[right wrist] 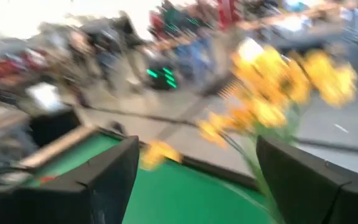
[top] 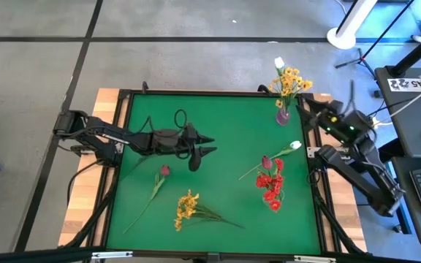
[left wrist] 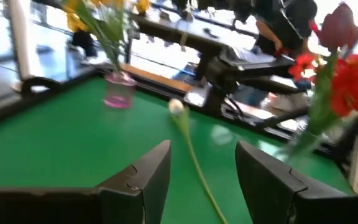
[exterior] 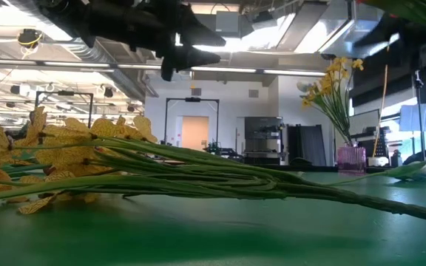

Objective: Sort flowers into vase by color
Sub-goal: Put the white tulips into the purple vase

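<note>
Vase [top: 283,115] partly behind yellow flowers [top: 289,82]

Vase [top: 283,115] in the table's [top: 225,124] far right corner, seemingly holding flowers [top: 289,79].

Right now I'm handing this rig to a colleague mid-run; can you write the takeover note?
Left gripper: open, empty, raised over the mat's middle.
Right gripper: open, empty, by the pink vase at the far right corner.
In the vase: a yellow spray and a white tulip.
On the green mat: white tulip, red cluster, dark pink bud, another yellow spray.
Left to do: several stems unsorted; only this one vase shows.
</note>
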`<state>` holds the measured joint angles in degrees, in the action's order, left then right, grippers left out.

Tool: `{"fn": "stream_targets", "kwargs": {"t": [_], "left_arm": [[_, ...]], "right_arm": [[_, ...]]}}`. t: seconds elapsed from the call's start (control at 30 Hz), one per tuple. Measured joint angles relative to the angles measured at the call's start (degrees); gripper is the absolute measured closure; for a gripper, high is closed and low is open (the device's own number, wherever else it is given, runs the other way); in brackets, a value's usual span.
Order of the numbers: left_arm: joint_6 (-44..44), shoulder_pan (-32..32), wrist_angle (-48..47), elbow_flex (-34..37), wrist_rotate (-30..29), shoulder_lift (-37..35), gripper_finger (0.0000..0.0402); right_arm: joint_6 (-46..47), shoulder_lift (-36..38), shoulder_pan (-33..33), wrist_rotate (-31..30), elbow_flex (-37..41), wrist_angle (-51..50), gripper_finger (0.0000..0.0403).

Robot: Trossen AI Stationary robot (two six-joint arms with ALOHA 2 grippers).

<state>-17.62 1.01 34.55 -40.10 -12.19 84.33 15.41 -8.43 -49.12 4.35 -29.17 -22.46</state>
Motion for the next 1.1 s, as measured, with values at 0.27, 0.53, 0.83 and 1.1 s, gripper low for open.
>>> {"fn": "stream_targets", "kwargs": {"t": [0.27, 0.53, 0.83, 1.1], "left_arm": [[-0.5, 3.5, -10.5, -6.4, 0.3, 4.4, 0.0229], [-6.7, 9.0, -26.9, -11.6, 10.3, 5.3, 0.0229], [-17.8, 14.1, -30.5, -12.6, 5.3, 5.3, 0.0229], [-18.4, 16.4, -30.7, -12.6, 2.6, 5.3, 0.0229]], "right_arm": [[0.9, 6.3, 0.0, 16.5, -1.8, 6.5, 0.0084], [2.6, 6.5, 0.0, 26.4, -5.6, 5.9, 0.0084], [2.4, 5.4, 0.0, 39.4, -9.5, -1.3, 0.0084], [-2.5, 0.1, 0.0, 33.9, -10.5, -32.7, 0.0084]]}}
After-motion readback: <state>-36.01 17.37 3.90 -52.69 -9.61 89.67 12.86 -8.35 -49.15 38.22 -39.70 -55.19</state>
